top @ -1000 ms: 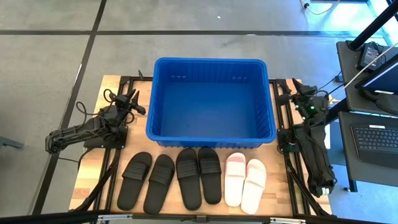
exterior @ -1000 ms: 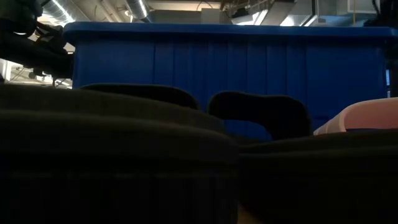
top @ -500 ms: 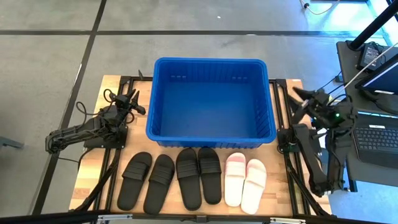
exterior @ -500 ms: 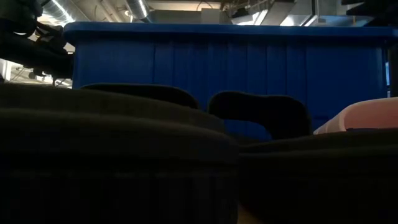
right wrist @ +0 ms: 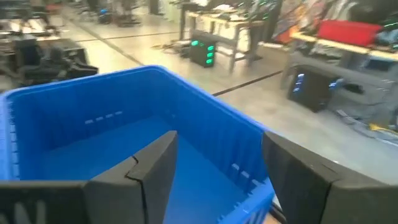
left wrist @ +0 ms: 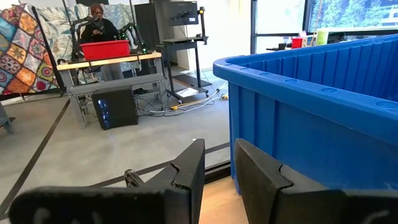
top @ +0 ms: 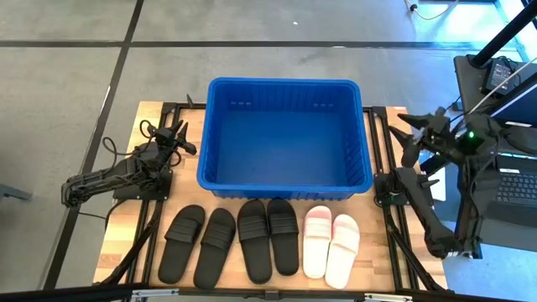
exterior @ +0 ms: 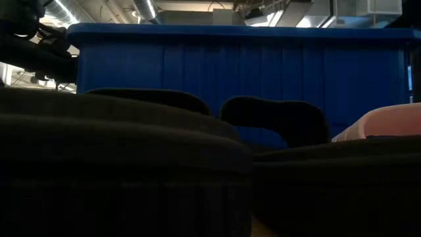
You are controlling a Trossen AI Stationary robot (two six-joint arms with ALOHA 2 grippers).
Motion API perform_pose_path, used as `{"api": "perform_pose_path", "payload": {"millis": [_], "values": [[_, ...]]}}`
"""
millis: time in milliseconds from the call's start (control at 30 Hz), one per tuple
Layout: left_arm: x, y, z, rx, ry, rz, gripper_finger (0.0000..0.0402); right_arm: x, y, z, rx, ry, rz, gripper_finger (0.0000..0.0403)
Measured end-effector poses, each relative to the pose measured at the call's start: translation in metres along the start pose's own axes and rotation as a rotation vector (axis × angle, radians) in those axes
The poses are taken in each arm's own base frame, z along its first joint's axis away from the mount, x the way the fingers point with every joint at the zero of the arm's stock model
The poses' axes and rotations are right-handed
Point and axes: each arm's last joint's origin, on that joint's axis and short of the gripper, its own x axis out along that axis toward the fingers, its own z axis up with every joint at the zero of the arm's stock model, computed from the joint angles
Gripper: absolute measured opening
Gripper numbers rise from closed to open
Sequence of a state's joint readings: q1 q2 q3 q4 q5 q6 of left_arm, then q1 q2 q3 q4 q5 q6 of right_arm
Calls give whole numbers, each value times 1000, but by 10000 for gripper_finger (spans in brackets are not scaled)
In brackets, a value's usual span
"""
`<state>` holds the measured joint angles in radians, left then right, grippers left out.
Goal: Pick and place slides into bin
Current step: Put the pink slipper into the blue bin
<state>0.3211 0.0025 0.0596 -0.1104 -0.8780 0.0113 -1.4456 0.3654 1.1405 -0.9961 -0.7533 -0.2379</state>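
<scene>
The blue bin (top: 285, 134) stands at the middle of the table's far half, with nothing in it. Several slides lie sole-down in a row along the near edge: two black pairs (top: 200, 243) (top: 268, 239) and a pale pink-white pair (top: 331, 243). My left gripper (top: 179, 138) rests low at the bin's left side, open by a narrow gap, beside the bin's wall (left wrist: 311, 124). My right gripper (top: 413, 134) hangs raised at the bin's right side, open wide, looking over the rim into the bin (right wrist: 124, 130). In the low view the black slides (exterior: 131, 164) fill the foreground before the bin (exterior: 237, 66).
A laptop (top: 512, 180) on a dark stand sits just past the table's right edge. Hardly any bare wood lies between the slides and the near edge. Far off in the room a person (left wrist: 96, 12) sits behind a table with a red tub.
My right gripper has risen from its low rest beside the bin's right wall and turned to point toward the bin, staying open. The slides and bin have not moved.
</scene>
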Motion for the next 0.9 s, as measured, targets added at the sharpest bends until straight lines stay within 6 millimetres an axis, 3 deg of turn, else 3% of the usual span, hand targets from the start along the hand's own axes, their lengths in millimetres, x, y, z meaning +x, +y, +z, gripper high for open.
{"api": "perform_pose_path", "payload": {"millis": [367, 600, 733, 800, 900], "values": [[0, 0, 0, 8, 0, 0, 82, 60, -52, 14, 152, 40, 139, 234], [0, 0, 0, 84, 0, 1, 82, 121, -68, 30, 207, -150, 311, 234], [0, 0, 0, 128, 0, 0, 82, 170, -48, 37, 202, -183, 459, 234], [0, 0, 0, 140, 0, 0, 82, 190, -25, 38, 158, -153, 529, 231], [0, 0, 0, 155, 0, 1, 82, 204, 12, 44, 62, -125, 589, 219]]}}
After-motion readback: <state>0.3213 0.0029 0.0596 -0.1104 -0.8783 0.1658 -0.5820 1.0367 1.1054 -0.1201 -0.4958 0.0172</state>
